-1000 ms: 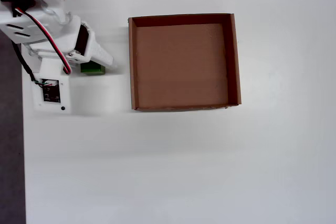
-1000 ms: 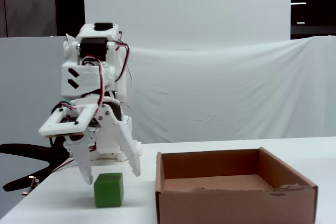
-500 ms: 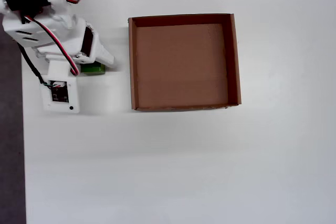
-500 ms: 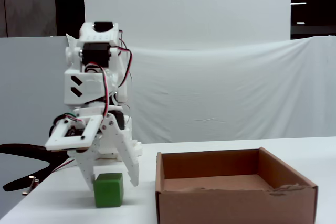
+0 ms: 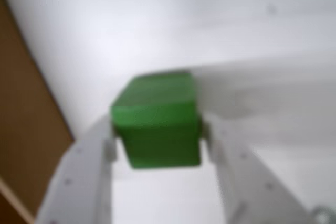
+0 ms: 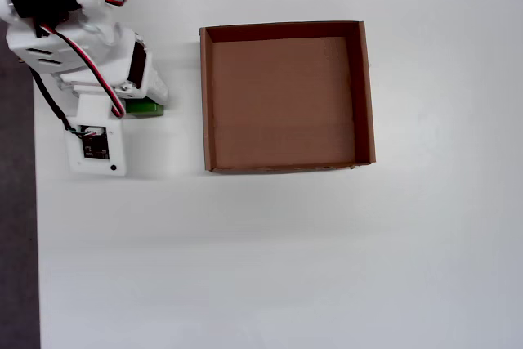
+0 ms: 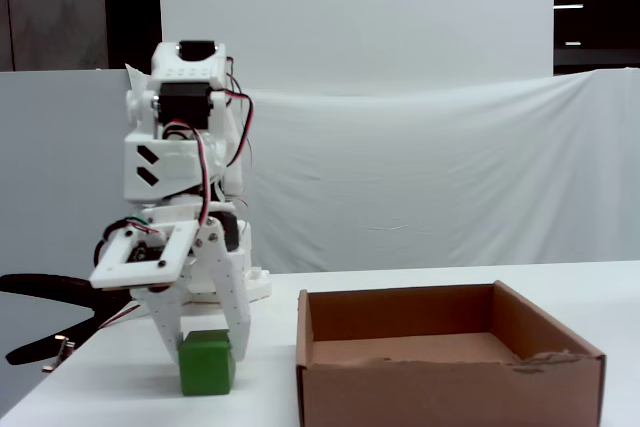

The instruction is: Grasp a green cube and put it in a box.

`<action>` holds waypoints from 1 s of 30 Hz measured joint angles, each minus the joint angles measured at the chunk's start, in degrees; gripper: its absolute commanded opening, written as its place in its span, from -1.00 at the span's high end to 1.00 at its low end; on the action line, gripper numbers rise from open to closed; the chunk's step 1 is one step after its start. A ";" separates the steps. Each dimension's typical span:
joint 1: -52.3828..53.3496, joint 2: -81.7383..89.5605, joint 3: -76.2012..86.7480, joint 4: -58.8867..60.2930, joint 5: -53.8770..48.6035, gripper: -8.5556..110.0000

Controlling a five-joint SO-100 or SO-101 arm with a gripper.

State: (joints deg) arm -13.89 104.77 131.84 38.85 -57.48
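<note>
The green cube (image 5: 157, 124) sits between my gripper's (image 5: 157, 137) two white fingers, which press its left and right sides. In the fixed view the cube (image 7: 207, 365) rests on the white table with the gripper (image 7: 207, 345) straddling it from above. In the overhead view only a green sliver of the cube (image 6: 148, 109) shows under the gripper (image 6: 144, 100). The brown cardboard box (image 6: 204, 96) stands open and empty to the right of the cube, a short gap away; it also shows in the fixed view (image 7: 440, 387) and at the wrist view's left edge (image 5: 21, 129).
The arm's white base (image 7: 255, 287) stands behind the cube. A black clamp handle (image 7: 50, 292) sticks out at the table's left edge. The white table (image 6: 286, 259) extends around the box, with its edge on the left in the overhead view.
</note>
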 measured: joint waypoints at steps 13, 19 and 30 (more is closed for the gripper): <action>0.00 -1.05 -4.04 2.99 0.70 0.62; 0.00 -2.55 -14.77 10.37 1.41 0.61; -5.54 -5.27 -28.21 16.52 1.49 0.63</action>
State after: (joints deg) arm -19.42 99.49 103.62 55.37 -55.99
